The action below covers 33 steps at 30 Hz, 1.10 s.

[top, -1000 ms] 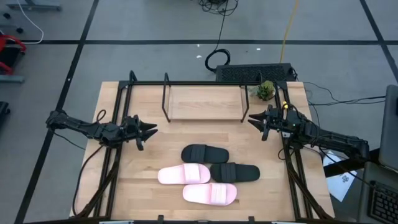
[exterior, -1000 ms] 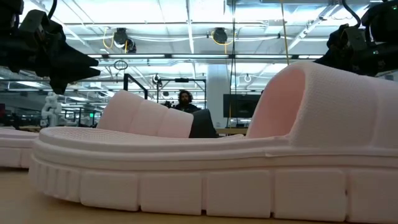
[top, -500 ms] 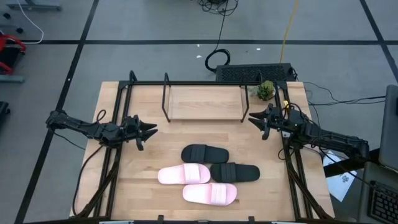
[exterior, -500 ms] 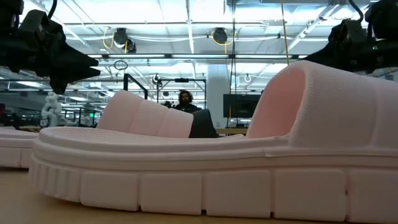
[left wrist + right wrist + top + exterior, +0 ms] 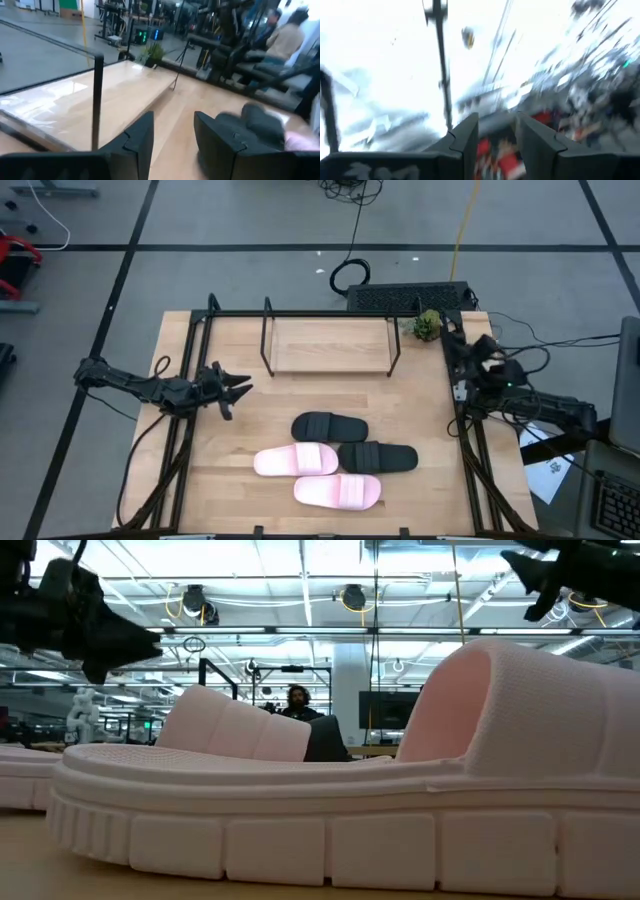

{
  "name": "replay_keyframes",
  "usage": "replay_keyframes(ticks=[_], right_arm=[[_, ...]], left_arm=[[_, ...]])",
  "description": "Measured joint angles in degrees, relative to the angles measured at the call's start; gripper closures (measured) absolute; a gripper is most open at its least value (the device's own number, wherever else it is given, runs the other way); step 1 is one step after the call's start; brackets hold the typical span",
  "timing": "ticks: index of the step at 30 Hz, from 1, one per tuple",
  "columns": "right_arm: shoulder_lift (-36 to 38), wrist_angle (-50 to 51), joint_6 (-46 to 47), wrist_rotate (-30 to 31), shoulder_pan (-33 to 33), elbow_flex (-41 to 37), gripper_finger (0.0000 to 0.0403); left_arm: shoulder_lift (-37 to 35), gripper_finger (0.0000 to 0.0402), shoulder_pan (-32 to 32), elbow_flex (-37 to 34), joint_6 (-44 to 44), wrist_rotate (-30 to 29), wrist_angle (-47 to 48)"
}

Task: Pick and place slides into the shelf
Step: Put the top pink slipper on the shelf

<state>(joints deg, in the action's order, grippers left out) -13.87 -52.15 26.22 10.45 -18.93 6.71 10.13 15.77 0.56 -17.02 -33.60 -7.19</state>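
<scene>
Two black slides (image 5: 329, 426) (image 5: 378, 457) and two pale pink slides (image 5: 295, 461) (image 5: 338, 491) lie sole down in a cluster on the near middle of the table. A pink slide (image 5: 330, 810) fills the low view. The shelf (image 5: 330, 346) stands on its wood board base at the far middle and holds nothing. My left gripper (image 5: 241, 388) hovers open and empty left of the slides, pointing right; it also shows in its wrist view (image 5: 172, 135). My right gripper (image 5: 450, 335) is open and empty, raised at the table's far right corner; its wrist view (image 5: 496, 132) is blurred.
A small green plant (image 5: 427, 326) stands at the far right corner beside my right gripper. Black frame rails (image 5: 185, 440) (image 5: 475, 460) run along the table's left and right sides. A person (image 5: 296, 700) shows in the room behind.
My right gripper has swung away from the shelf's right end toward the table's far right corner, turning to point at the far edge and rising. The slides and the shelf have stayed where they were.
</scene>
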Motion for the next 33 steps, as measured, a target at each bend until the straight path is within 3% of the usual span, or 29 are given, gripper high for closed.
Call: replay_keyframes(ticks=[7, 11, 16, 19, 23, 29, 33], right_arm=[[-6.45, -10.17, -3.37, -4.02, 0.01, 3.41, 0.0284], [-11.53, -6.71, -8.16, -9.87, 0.04, 11.52, 0.0284], [-19.43, 5.79, -13.95, -22.32, 0.05, 27.04, 0.0284], [-24.90, 17.58, -16.49, -30.72, 0.60, 37.41, 0.0284], [-33.07, 33.47, -21.13, -36.30, 3.68, 49.63, 0.0284], [-43.26, 49.54, -33.01, -37.51, 9.48, 61.80, 0.0284], [-47.40, 56.36, -40.16, -34.55, 12.82, 66.95, 0.0284]], left_arm=[[-0.02, 0.0261, 0.00, 0.00, 0.16, -0.01, -19.10], [-0.02, 0.0261, 0.00, 0.00, -0.12, -0.05, -31.74], [-0.02, 0.0261, 0.00, 0.00, -7.77, 1.21, -43.87], [-0.02, 0.0261, 0.00, 0.00, -6.62, 2.58, -44.13], [-0.02, 0.0261, 0.00, 0.00, -9.54, 4.73, -42.00], [-0.02, 0.0261, 0.38, 0.57, -11.57, 8.61, -41.93], [0.38, 0.0261, 2.05, 5.40, -11.07, 8.71, -35.80]])
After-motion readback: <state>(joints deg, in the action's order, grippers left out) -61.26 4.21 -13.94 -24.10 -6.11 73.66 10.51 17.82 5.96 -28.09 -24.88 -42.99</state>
